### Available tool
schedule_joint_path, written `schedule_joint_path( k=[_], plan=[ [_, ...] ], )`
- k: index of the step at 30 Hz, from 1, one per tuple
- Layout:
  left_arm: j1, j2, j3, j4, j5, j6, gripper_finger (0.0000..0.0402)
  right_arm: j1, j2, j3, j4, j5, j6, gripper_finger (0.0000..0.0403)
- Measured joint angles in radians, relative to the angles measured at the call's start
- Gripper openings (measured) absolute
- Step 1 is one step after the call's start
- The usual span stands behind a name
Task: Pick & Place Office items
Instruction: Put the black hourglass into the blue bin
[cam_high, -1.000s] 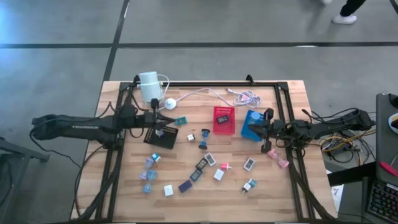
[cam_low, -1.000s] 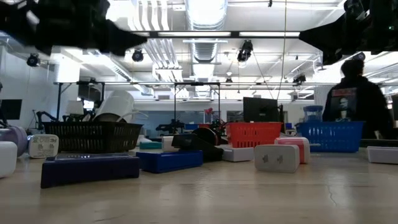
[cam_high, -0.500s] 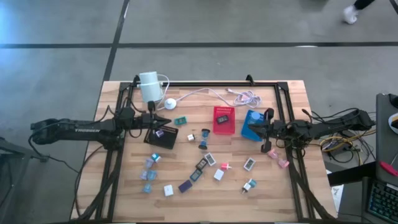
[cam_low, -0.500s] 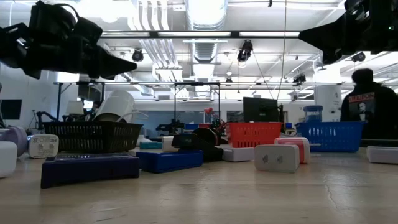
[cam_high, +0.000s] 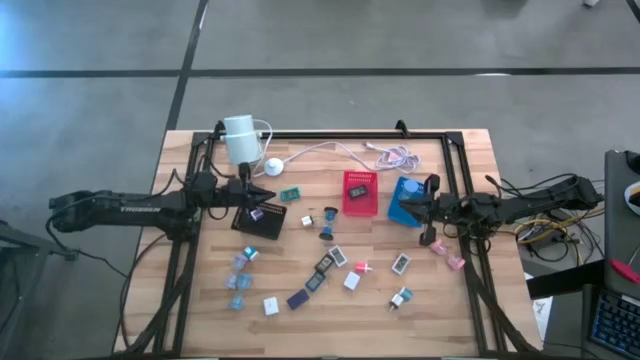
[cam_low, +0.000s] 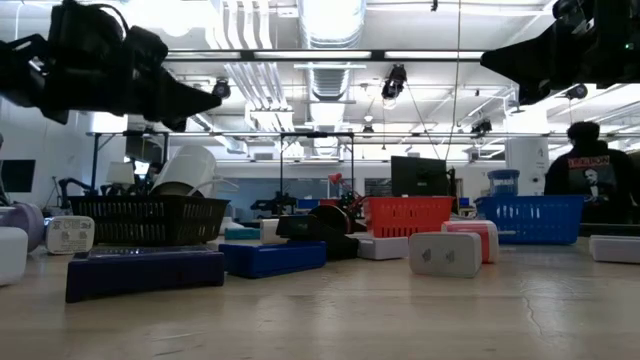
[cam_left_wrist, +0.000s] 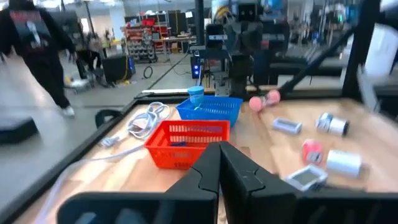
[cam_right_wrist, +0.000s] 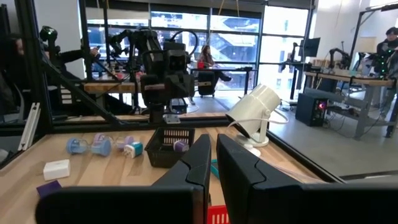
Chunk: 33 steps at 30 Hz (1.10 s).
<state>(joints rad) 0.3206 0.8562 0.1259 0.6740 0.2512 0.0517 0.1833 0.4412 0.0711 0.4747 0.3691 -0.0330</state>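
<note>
We see a wooden tabletop (cam_high: 200, 300) from above, with two dark arms reaching in from the sides. The left hand (cam_high: 268, 195) is clenched shut with nothing in it. It hangs just over the far edge of the black tray (cam_high: 262, 220), near the white cylinder (cam_high: 239, 138). A small purple piece (cam_high: 256, 213) lies in that tray. The right hand (cam_high: 404, 205) is clenched shut too, and holds nothing. It hangs over the blue tray (cam_high: 405, 190), which sits just beside the red tray (cam_high: 360, 194). The office items (cam_high: 325, 265) lie spread over the tabletop on the near side of the trays, mostly between the two arms. Some pink ones (cam_high: 447, 255) sit under the right arm. Far behind the tabletop, a person (cam_low: 592, 190) in dark clothes shows in the room.
</note>
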Motion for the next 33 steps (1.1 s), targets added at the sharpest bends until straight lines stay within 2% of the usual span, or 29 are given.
schedule_joint_path(
  k=[3, 7, 10, 13, 17, 21, 25, 33],
  plan=[
    [-0.001, -0.006, 0.062, -0.116, 0.017, -0.050, 0.0006, 0.000, 0.000, 0.000, 0.000, 0.000, 0.000, 0.0022],
    [-0.016, 0.016, 0.205, -0.398, -0.008, -0.075, 0.0008, 0.000, 0.000, 0.000, 0.000, -0.002, 0.011, 0.0022],
    [-0.045, 0.089, 0.347, -0.632, -0.079, -0.090, 0.0009, 0.000, 0.000, 0.000, 0.001, -0.002, 0.010, 0.0022],
    [-0.074, 0.199, 0.481, -0.774, -0.132, -0.124, 0.0009, 0.000, 0.000, 0.000, 0.003, -0.002, 0.010, 0.0022],
    [-0.118, 0.369, 0.612, -0.827, -0.140, -0.138, 0.0013, 0.000, 0.000, 0.000, 0.003, -0.002, 0.012, 0.0022],
    [-0.166, 0.534, 0.708, -0.828, -0.140, -0.138, 0.0043, 0.000, 0.000, 0.000, 0.003, -0.002, 0.020, 0.0022],
    [-0.215, 0.686, 0.787, -0.822, -0.140, -0.142, 0.0095, 0.000, 0.000, 0.000, 0.002, -0.002, 0.026, 0.0022],
    [-0.266, 0.923, 0.974, -0.877, -0.143, -0.289, 0.0209, 0.000, 0.000, 0.000, 0.001, -0.002, 0.022, 0.0022]
  ],
)
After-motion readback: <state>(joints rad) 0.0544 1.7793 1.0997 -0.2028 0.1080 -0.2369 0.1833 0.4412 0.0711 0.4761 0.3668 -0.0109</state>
